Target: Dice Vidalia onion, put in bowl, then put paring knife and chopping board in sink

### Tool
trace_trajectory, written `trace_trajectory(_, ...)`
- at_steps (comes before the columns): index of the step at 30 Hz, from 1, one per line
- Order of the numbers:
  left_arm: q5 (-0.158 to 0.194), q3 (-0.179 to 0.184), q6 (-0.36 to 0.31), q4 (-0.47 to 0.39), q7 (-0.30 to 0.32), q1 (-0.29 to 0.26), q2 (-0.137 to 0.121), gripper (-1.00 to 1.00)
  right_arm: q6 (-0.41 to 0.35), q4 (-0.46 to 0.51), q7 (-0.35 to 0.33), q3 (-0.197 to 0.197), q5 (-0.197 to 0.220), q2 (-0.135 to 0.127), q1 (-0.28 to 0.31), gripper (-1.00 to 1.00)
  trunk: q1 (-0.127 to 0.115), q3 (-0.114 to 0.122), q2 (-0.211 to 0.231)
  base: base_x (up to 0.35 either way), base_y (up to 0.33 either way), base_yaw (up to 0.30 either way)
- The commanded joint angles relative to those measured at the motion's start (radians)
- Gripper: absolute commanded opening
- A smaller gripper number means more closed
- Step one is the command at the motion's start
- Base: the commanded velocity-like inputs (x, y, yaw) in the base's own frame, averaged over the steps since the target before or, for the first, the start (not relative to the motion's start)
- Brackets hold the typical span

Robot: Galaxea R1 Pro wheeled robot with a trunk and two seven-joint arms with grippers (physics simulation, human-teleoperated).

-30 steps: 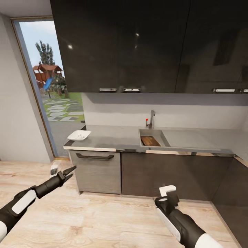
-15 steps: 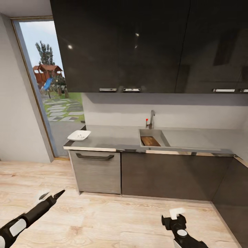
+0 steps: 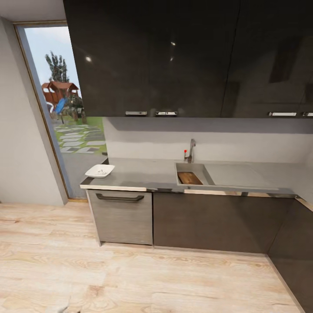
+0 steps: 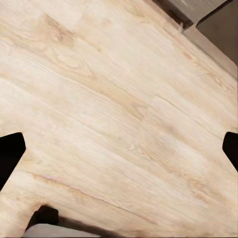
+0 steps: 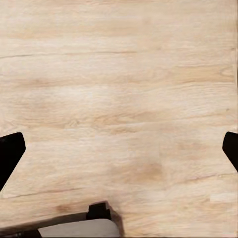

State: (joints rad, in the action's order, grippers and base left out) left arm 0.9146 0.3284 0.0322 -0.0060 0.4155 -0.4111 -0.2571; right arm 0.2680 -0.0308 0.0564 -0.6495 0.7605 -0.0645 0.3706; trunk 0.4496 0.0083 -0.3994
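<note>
chopping board (image 3: 189, 178) in sink (image 3: 204, 170); bowl (image 3: 99, 171) on countertop (image 3: 139, 176).

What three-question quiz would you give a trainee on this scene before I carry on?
1. True or false: the chopping board lies inside the sink.
2. Pick one. The bowl stands: A) on the countertop, at its end by the window; B) in the sink; C) on the ground.
3. Fill in: the left gripper and the right gripper, both with fingers spread wide, face the wooden ____.

Key: 1 true; 2 A; 3 floor.
</note>
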Motion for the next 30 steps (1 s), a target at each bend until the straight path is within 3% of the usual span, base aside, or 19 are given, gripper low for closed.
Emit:
trace_trajectory(1, 0.007, 0.007, 0.005, 0.001, 0.001, 0.012, 0.000, 1.00, 0.003, -0.002, 0.001, -0.008, 0.018, 0.000, -0.004, 1.00, 0.000, 0.000, -0.001, 0.000, 0.000, 0.000)
trace_trajectory(3, 0.006, 0.007, 0.030, 0.001, -0.026, 0.071, -0.005, 1.00, 0.011, -0.002, 0.000, -0.009, 0.055, -0.004, -0.036, 1.00, 0.000, 0.000, -0.001, 0.000, 0.000, 0.000)
trace_trajectory(4, 0.006, 0.008, 0.143, 0.001, -0.158, 0.153, -0.002, 1.00, 0.015, -0.002, -0.001, -0.010, 0.067, -0.001, -0.063, 1.00, 0.000, 0.000, -0.001, 0.000, 0.000, 0.000)
trace_trajectory(9, 0.007, 0.008, 0.210, 0.001, -0.288, 0.206, 0.024, 1.00, 0.010, -0.001, -0.001, -0.012, 0.071, 0.010, -0.069, 1.00, 0.000, 0.000, -0.001, 0.000, 0.000, 0.000)
trace_trajectory(13, 0.007, 0.008, 0.217, 0.001, -0.327, 0.247, 0.060, 1.00, 0.003, -0.001, -0.001, -0.012, 0.071, 0.010, -0.070, 1.00, 0.000, 0.000, -0.001, 0.000, 0.000, 0.000)
trace_trajectory(17, 0.006, 0.008, 0.224, -0.001, -0.343, 0.258, 0.065, 1.00, 0.000, -0.001, -0.001, -0.012, 0.077, 0.002, -0.070, 1.00, 0.000, 0.000, -0.001, 0.000, 0.000, 0.000)
trace_trajectory(26, 0.004, 0.004, 0.226, -0.004, -0.345, 0.259, 0.070, 1.00, -0.001, -0.001, -0.001, -0.014, 0.075, 0.025, -0.070, 1.00, 0.000, 0.000, -0.001, 0.000, 0.000, 0.000)
trace_trajectory(30, 0.007, 0.001, 0.223, -0.004, -0.345, 0.259, 0.104, 1.00, -0.001, -0.001, -0.001, -0.013, 0.075, 0.028, -0.070, 1.00, 0.000, 0.000, -0.001, 0.000, 0.000, 0.000)
